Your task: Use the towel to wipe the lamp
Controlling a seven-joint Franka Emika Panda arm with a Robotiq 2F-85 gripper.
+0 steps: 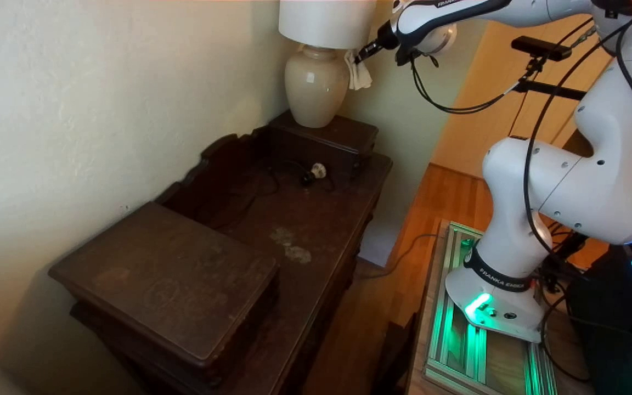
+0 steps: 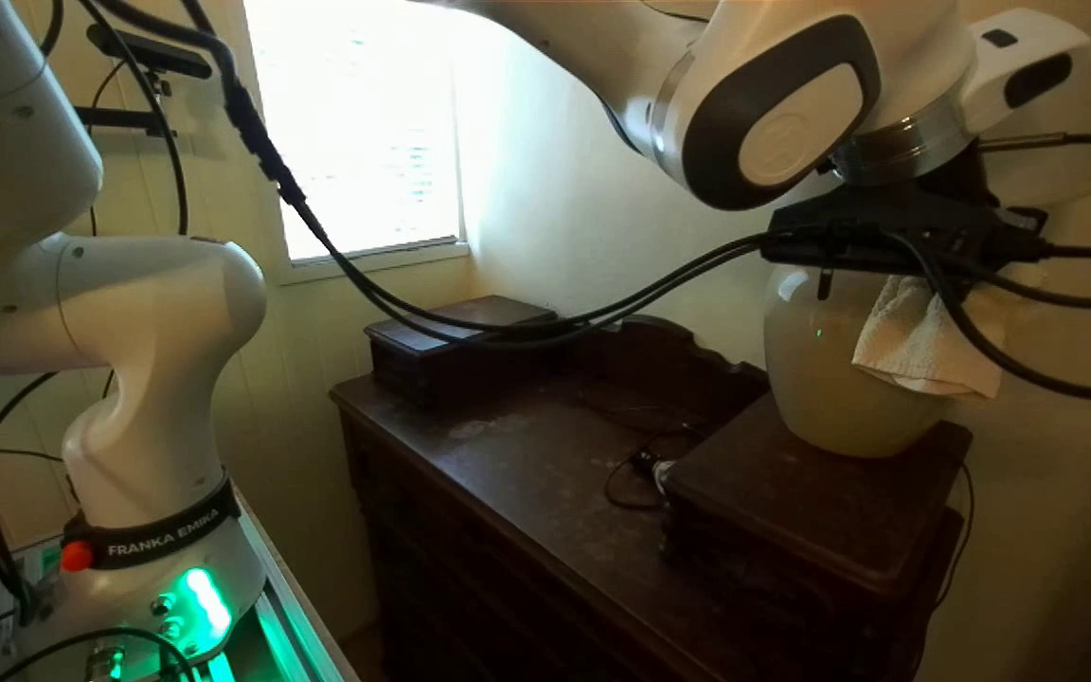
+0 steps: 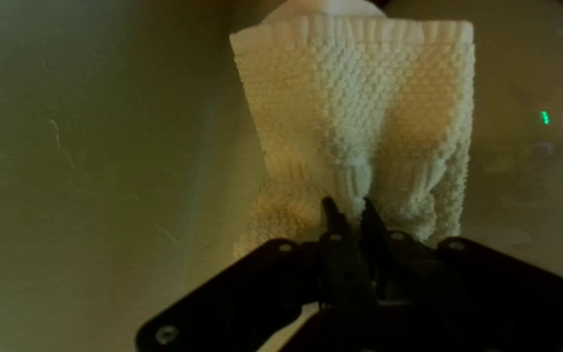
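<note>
The lamp (image 1: 316, 90), with its bulbous cream base and white shade, stands upright on a raised end of the dark dresser. My gripper (image 3: 345, 200) is shut on the towel (image 3: 355, 98), pinching a fold of the white cloth between its narrow black fingertips. The rest of the towel hangs loosely below the grip. In an exterior view the cloth (image 1: 360, 75) lies against the edge of the ceramic base, just under the shade; firm contact is hard to tell. Another angle has the towel (image 2: 929, 341) overlapping the lamp base (image 2: 811, 369), where the arm hides the shade and fingers.
The dark wooden dresser (image 1: 327, 219) has a second raised box (image 1: 168, 274) at its opposite end. A cord with a plug (image 1: 317, 171) lies beside the lamp's platform. Walls rise behind the lamp, and black cables (image 2: 545, 332) loop from the arm.
</note>
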